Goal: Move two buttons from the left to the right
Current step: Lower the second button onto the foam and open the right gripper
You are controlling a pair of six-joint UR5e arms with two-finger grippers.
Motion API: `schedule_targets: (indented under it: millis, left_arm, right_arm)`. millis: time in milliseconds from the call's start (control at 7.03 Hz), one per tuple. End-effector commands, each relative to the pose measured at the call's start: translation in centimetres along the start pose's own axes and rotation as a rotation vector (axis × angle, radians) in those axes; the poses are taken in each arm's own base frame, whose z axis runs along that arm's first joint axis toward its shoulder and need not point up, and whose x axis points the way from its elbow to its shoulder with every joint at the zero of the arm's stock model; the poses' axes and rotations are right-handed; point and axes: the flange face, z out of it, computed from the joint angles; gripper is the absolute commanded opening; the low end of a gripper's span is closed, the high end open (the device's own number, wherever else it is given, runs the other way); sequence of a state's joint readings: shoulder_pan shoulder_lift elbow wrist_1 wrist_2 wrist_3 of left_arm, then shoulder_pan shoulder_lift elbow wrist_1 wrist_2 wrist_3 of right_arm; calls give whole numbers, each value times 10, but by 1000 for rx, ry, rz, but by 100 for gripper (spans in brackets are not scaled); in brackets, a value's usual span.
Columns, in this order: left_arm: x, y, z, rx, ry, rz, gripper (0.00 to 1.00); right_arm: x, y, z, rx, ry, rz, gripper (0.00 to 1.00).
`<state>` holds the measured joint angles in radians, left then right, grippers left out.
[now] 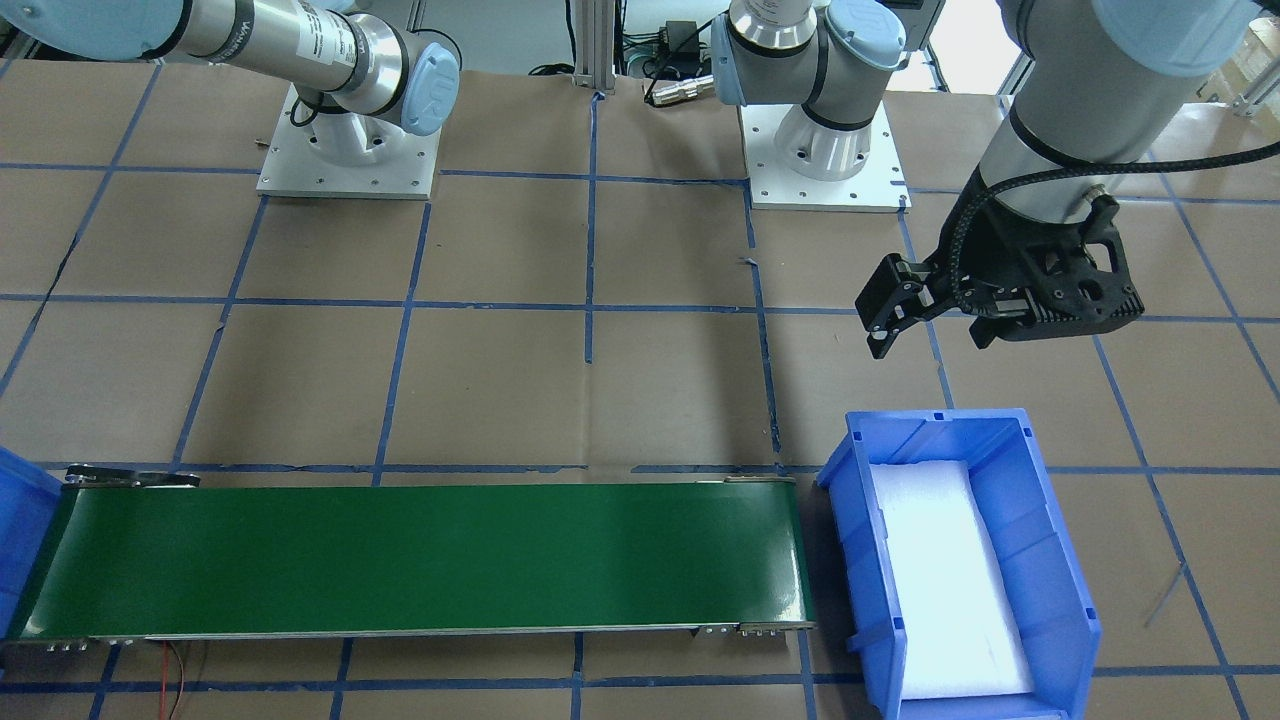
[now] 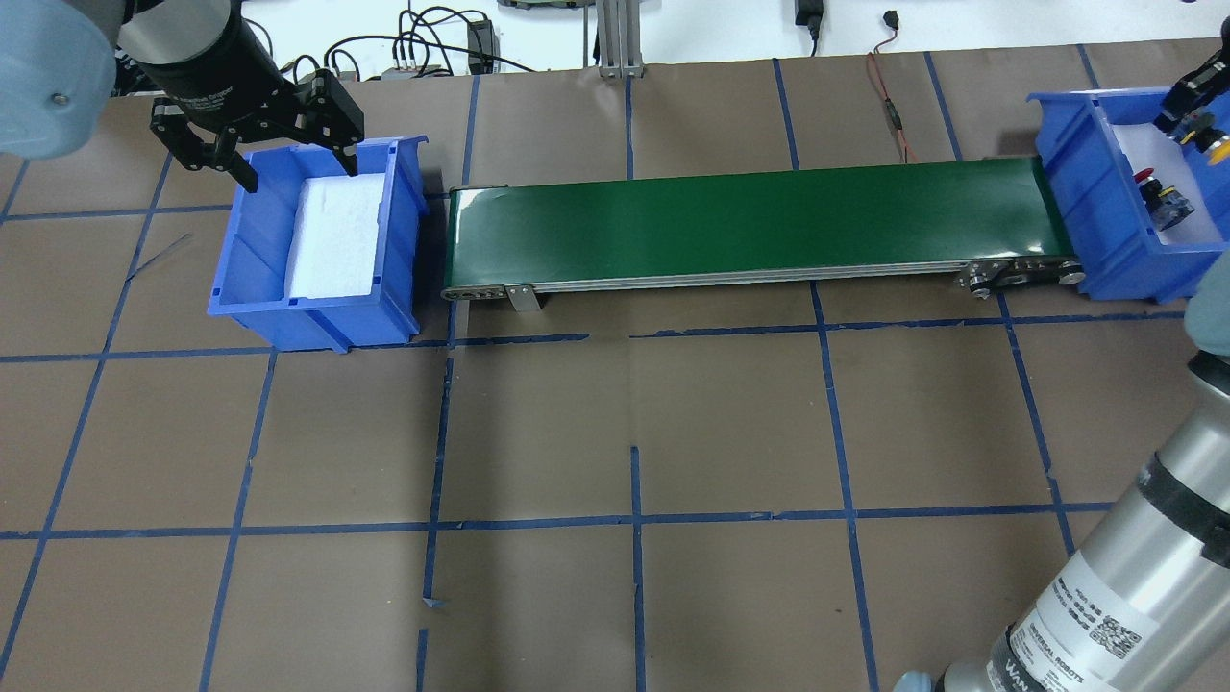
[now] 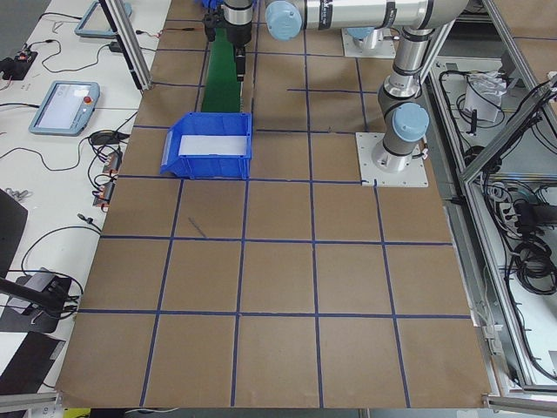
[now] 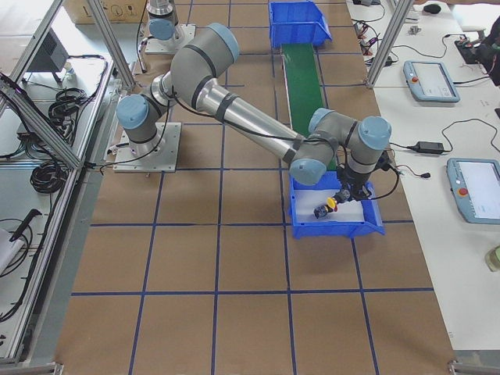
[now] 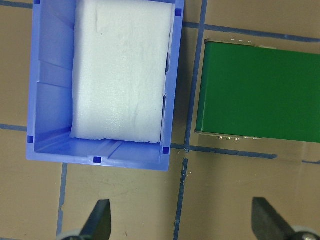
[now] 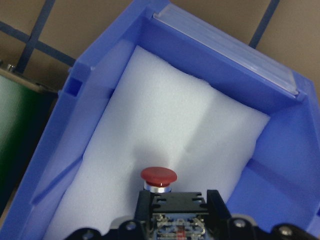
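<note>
Left gripper (image 1: 930, 343): jaws spread wide, nothing between them. It hangs raised near the left bin (image 2: 317, 322), not inside it; its wrist view shows both fingertips over bare brown paper short of the bin wall. Left bin holds only its white foam pad (image 2: 334, 235), with no button on it in any view. Right gripper (image 2: 1190, 108): down over the right bin (image 2: 1076, 211), at the far end of the green conveyor belt (image 2: 759, 216). Its jaws are clamped on the yellow button. Its wrist view shows a red cap and a contact block low in the frame between black parts. Red button (image 2: 1160, 195): lies on its side on the foam in the right bin, apart from the gripper in the overhead view. Yellow button (image 2: 1218, 146): only a small yellow patch shows, inside the right bin and just beside the right gripper's tips; held. The belt carries nothing. Judgement: the transfer is all but done, since both buttons are on the right side and none remains at the left or on the belt. What may be left is letting go of the yellow one and lifting the right arm clear.
</note>
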<state>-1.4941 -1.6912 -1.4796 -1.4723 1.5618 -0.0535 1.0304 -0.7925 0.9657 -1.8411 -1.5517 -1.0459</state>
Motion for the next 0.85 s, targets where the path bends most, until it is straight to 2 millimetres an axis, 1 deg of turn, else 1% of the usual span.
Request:
schedule_targets:
  millis: [0, 285, 427, 569, 711]
  left_arm:
    - [0, 0, 1, -2, 0, 0, 100]
    - [-1, -1, -2, 4, 0, -2, 100]
    - [0, 0, -1, 1, 0, 0, 100]
    - [-1, -4, -7, 19, 1, -2, 100]
    - [-1, -4, -3, 12, 1, -3, 100]
  right_arm:
    - [-11, -29, 24, 30, 3, -30, 4]
    - [-8, -34, 44, 49, -2, -34, 4]
    - [-6, -33, 51, 46, -7, -32, 4]
    - [-3, -29, 55, 41, -13, -26, 4]
    - [-1, -28, 57, 41, -13, -22, 4]
